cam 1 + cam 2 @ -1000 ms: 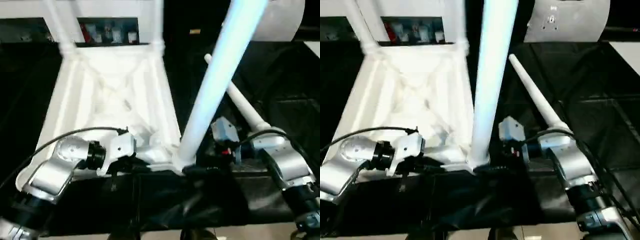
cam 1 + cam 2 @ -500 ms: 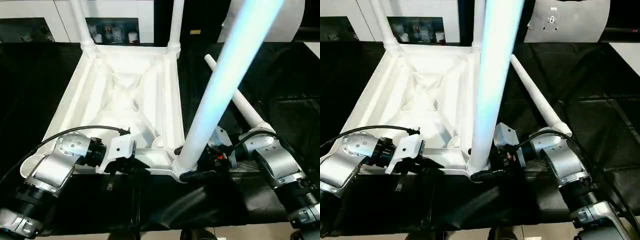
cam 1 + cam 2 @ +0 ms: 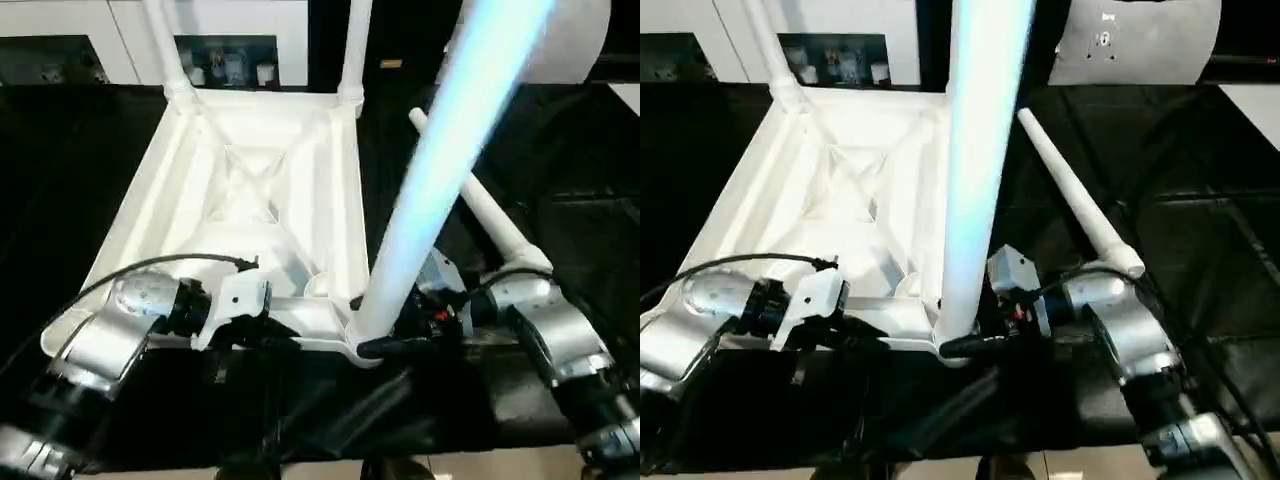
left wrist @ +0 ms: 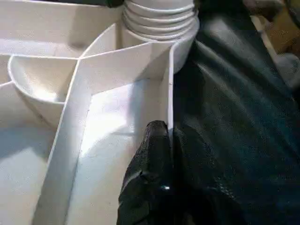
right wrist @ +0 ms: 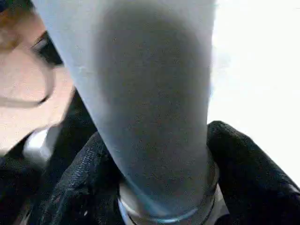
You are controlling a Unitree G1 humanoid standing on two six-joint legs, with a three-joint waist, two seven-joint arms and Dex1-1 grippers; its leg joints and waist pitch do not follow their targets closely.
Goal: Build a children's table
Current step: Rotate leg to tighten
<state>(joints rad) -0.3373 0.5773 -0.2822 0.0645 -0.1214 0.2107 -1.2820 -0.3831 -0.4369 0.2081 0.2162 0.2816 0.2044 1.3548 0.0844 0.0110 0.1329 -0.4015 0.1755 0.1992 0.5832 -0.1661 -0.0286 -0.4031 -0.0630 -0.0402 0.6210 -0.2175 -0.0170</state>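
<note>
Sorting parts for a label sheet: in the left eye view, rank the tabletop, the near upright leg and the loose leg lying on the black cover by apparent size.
1. Tabletop, largest.
2. Near upright leg; it is nearest the camera, so it looks oversized.
3. Loose leg, partly hidden behind the upright one. The two legs may really be alike.

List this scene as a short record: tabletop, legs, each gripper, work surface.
tabletop: white top upside down, ribbed underside up
fitted legs: two at the far corners, far-left leg, far-right leg
third leg: near leg standing in the near-right socket
loose leg: spare leg lying on the black cover
left gripper: shut on the top's near rim
right gripper: fingers around the near leg's base
</note>
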